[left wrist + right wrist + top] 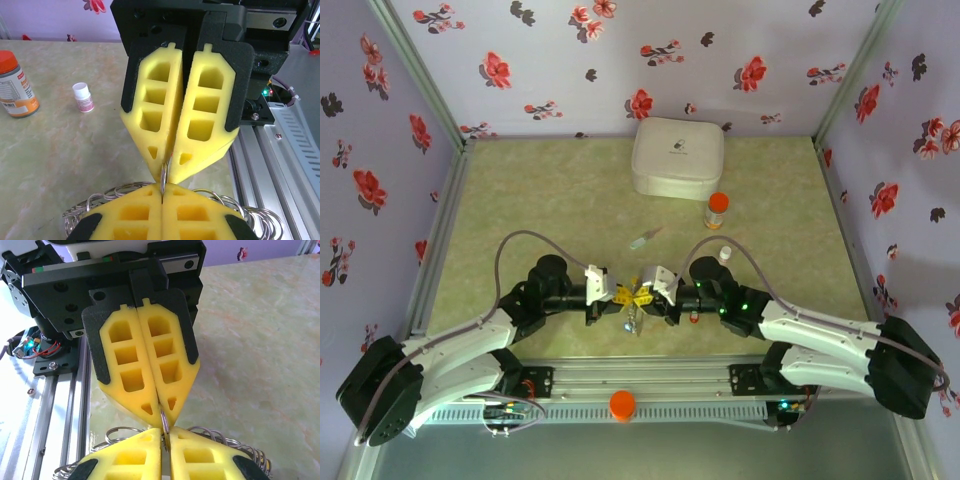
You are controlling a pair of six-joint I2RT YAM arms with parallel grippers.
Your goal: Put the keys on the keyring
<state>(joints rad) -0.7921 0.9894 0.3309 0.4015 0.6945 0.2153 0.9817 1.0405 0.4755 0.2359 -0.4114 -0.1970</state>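
Both claws meet tip to tip by the middle of the desk's (520, 200) near edge. Left claw (162, 190) is clamped tight on the silvery keyring (163, 174), and the right claw (165, 437) is pinching it too, loops bunched beside the fingertips.

You're looking at yellow foam fingers (155, 105) backed in black, the keyring (262, 220) glinting silvery beneath them. The table (550, 190) is showing pale green marbling and the walls (720, 60) lilac with red and dark flowers. At the back, a box (677, 158) is showing white beside an orange-capped bottle (717, 210).
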